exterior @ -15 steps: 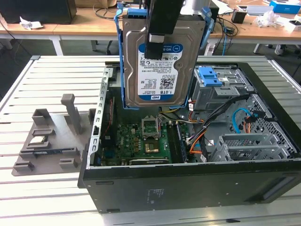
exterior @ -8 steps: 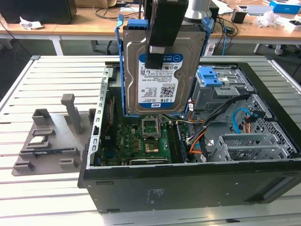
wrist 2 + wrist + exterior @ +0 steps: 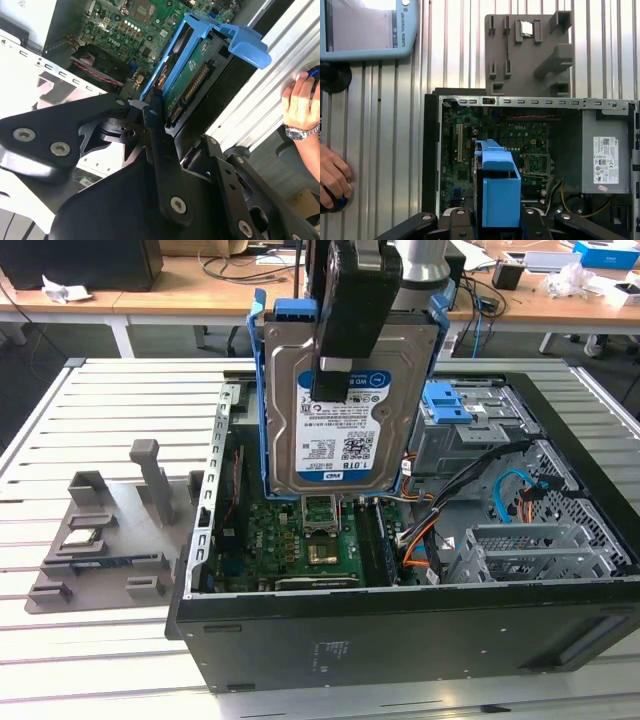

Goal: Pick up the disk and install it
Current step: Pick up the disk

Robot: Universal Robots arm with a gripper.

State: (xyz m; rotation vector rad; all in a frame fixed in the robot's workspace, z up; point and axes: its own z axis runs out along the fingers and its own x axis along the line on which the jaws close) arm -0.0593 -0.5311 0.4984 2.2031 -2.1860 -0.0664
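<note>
The disk [image 3: 345, 435], a silver drive with a white-and-blue label in a blue carrier frame, hangs upright above the open computer case [image 3: 400, 625]. My gripper [image 3: 335, 390] is shut on it from above, one black finger lying over the label. In the second wrist view the disk [image 3: 187, 80] shows edge-on, green board and blue frame, clamped at my gripper [image 3: 156, 114]. Seen in the first wrist view, the blue carrier of the disk [image 3: 500, 195] sits between my gripper [image 3: 492, 220] fingers, over the motherboard [image 3: 510, 145].
A grey fixture plate [image 3: 110, 530] with a small square chip [image 3: 80, 537] lies at the exterior view's left of the case. Inside the case are a blue bracket [image 3: 447, 405], cables and a metal drive cage [image 3: 520, 550]. A person's hand [image 3: 300, 105] rests beside the case.
</note>
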